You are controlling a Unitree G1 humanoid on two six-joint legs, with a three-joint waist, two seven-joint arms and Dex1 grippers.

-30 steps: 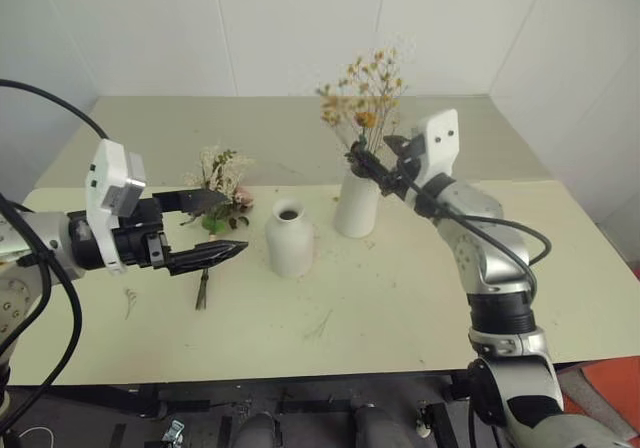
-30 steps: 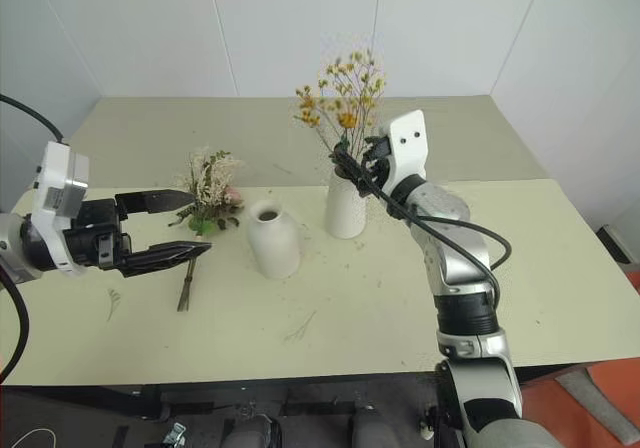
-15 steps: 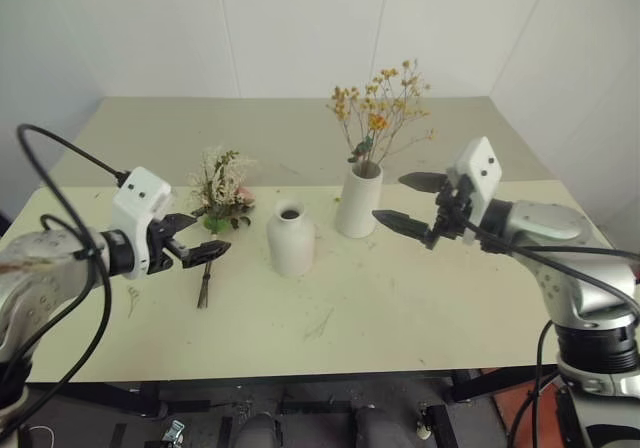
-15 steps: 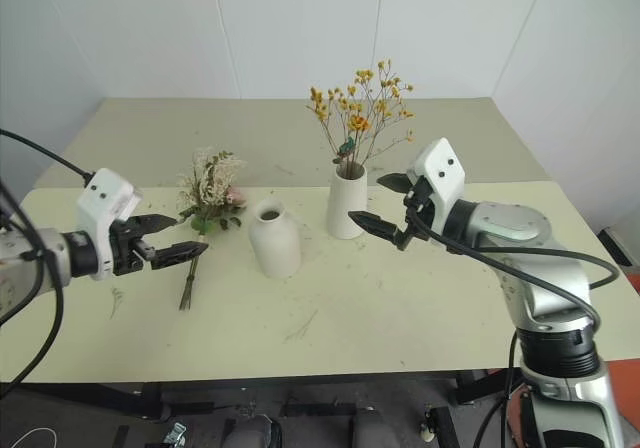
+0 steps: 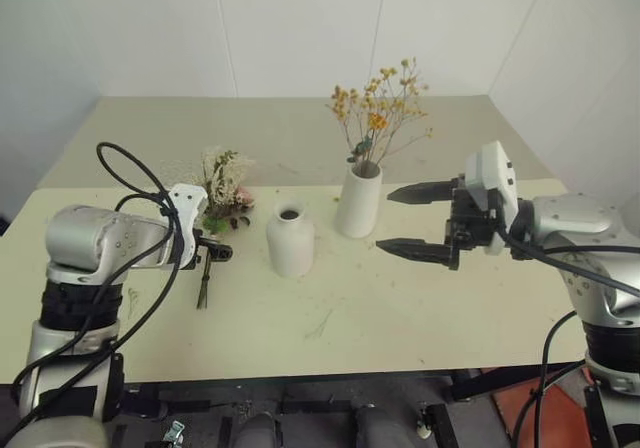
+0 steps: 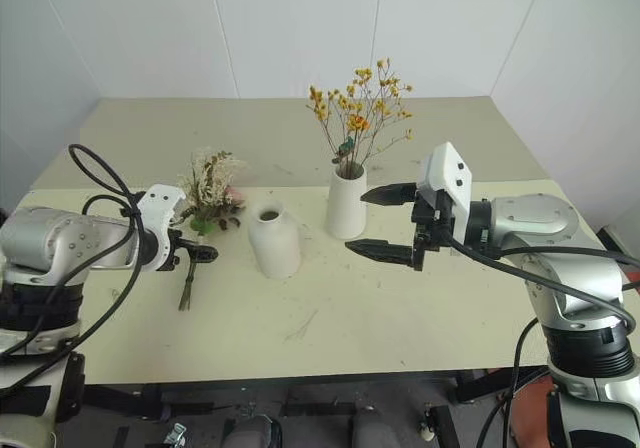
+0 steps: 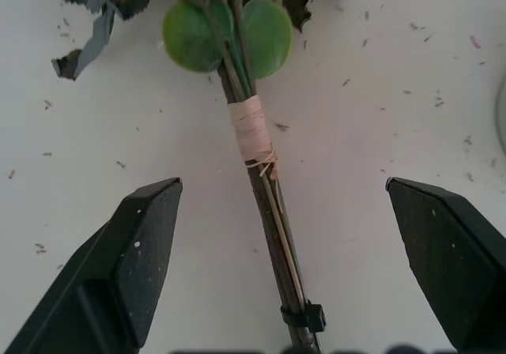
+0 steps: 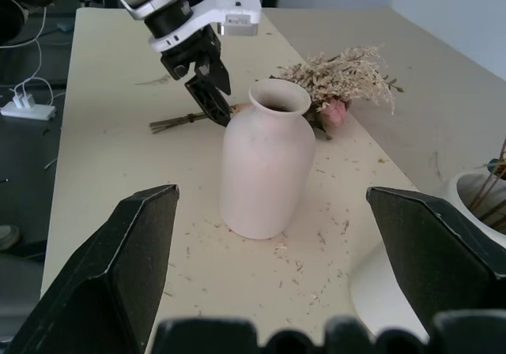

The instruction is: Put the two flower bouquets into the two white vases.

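Bench: pale, littered with dried bits.
Left claw: spread, straddling stems of cream-white bunch, which lies flat; not pinched.
Right claw: spread, empty, near tall vase.
Done: yellow spray in tall vase.
Left: short vase empty.

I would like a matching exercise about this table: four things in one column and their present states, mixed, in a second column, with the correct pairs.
Things:
1. yellow-orange bouquet
2. cream-white bouquet
3. short rounded vase
4. right gripper

States:
A. lying flat on the table, between the left gripper's open fingers
B. standing in the tall vase
C. upright, holding nothing
D. open, in the air, holding nothing

Pairs: 1-B, 2-A, 3-C, 4-D
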